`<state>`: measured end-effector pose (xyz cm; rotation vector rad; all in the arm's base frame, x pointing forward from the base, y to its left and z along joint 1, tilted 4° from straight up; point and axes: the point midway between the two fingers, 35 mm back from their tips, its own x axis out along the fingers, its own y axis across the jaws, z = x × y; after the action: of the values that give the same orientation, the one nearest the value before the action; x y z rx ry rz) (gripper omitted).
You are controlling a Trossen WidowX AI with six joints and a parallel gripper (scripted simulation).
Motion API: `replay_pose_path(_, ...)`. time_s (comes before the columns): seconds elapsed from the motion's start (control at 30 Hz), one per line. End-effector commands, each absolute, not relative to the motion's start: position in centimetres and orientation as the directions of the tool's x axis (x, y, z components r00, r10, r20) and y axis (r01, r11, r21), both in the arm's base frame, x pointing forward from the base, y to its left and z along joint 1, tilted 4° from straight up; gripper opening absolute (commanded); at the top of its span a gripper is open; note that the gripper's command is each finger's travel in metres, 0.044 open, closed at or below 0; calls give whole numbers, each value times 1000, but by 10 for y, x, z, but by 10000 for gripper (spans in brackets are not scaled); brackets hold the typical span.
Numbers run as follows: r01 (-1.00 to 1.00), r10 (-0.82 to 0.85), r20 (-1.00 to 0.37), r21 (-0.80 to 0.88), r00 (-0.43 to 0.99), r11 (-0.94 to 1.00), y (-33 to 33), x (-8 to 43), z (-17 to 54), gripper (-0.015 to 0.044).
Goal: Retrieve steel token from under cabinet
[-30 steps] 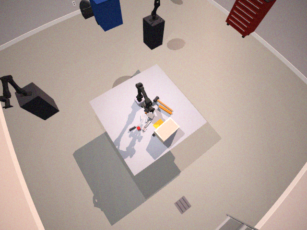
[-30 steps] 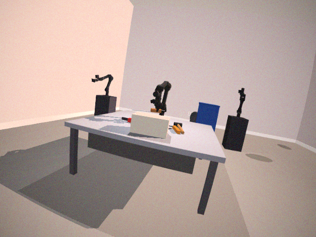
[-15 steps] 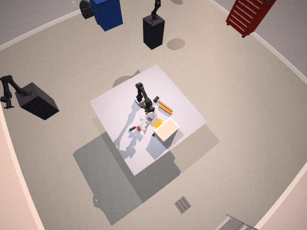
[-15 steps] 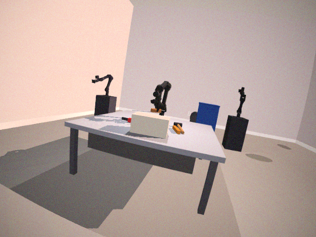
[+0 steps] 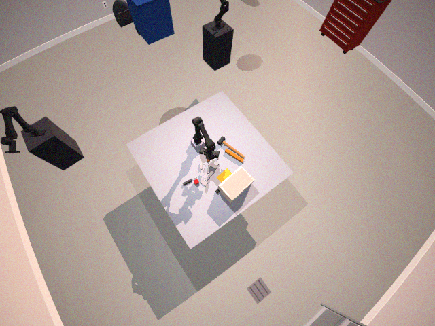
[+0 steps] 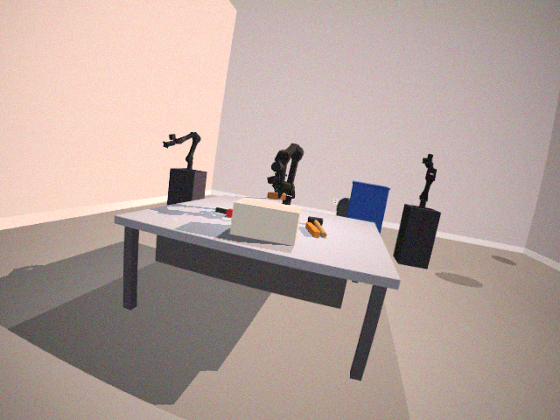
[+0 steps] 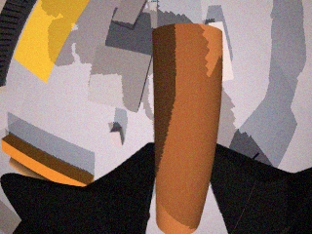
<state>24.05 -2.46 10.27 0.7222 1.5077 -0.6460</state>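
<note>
My gripper [image 5: 209,158] [image 7: 185,156] is shut on the orange handle [image 6: 276,195] [image 7: 192,107] of a tool, held above the table between the robot's base and the cabinet. A thin part extends sideways from the handle in the exterior view; its far end is unclear. The cream cabinet [image 5: 236,183] [image 6: 265,221] stands on the table [image 5: 168,140] [image 6: 343,253]. Its dark slotted vent shows at the wrist view's upper left edge. The yellow marked area [image 5: 223,174] [image 7: 36,54] lies in front of the cabinet, partly shadowed. I cannot make out the steel token in any view.
A hammer [image 5: 233,149] [image 6: 315,220] lies beside an orange bar [image 5: 234,155] [image 6: 311,229] [image 7: 49,163]. A red block [image 5: 196,181] [image 6: 229,213] and a dark rod [image 5: 187,182] [image 6: 220,210] lie across the table. Several grey and white pieces lie below the gripper. A small black object [image 5: 217,191] is beside the cabinet.
</note>
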Motion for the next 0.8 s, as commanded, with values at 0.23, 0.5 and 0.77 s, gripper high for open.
replay_pose_path(0.23, 703, 52, -999, 26, -15, 710, -26, 241, 104, 0)
replay_pose_path(0.5, 657, 52, -999, 29, -15, 754, -25, 241, 104, 0)
replay_pose_path(0.77, 608, 52, -999, 32, -15, 794, -25, 241, 104, 0)
